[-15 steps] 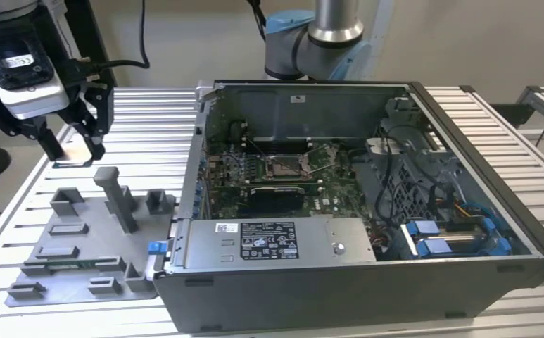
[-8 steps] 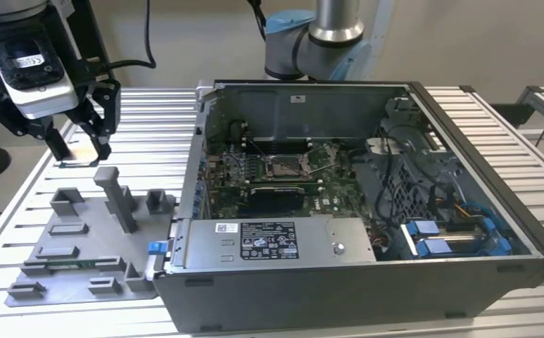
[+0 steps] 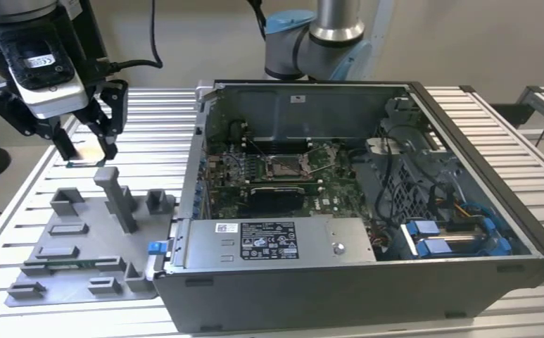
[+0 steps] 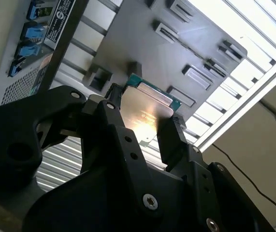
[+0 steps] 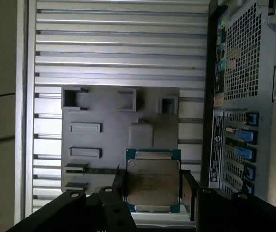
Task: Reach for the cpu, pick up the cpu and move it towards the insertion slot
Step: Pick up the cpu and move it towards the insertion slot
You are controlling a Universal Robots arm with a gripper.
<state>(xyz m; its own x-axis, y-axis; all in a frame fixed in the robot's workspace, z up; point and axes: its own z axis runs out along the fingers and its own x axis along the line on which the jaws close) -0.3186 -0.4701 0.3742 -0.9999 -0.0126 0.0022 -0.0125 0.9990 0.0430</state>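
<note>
The tool (image 3: 89, 152) was closed on the cpu (image 5: 153, 180), with a finger (image 5: 189, 191) on each of two opposite edges. The chip sat flat between them, pale top toward the wrist. The cpu hung clear of everything below the tool. Below it were the slatted surface (image 3: 13, 211) and the near edge of the grey fixture plate (image 3: 74, 264); can't tell which it was over.

Key relation: the insertion slot (image 3: 286, 167) lay well apart from the tool, toward the exterior view's right, down inside the open computer case (image 3: 347, 282). The case side wall (image 3: 201, 141) stood between tool and slot.

Judgement: pick done, carry barely started.
</note>
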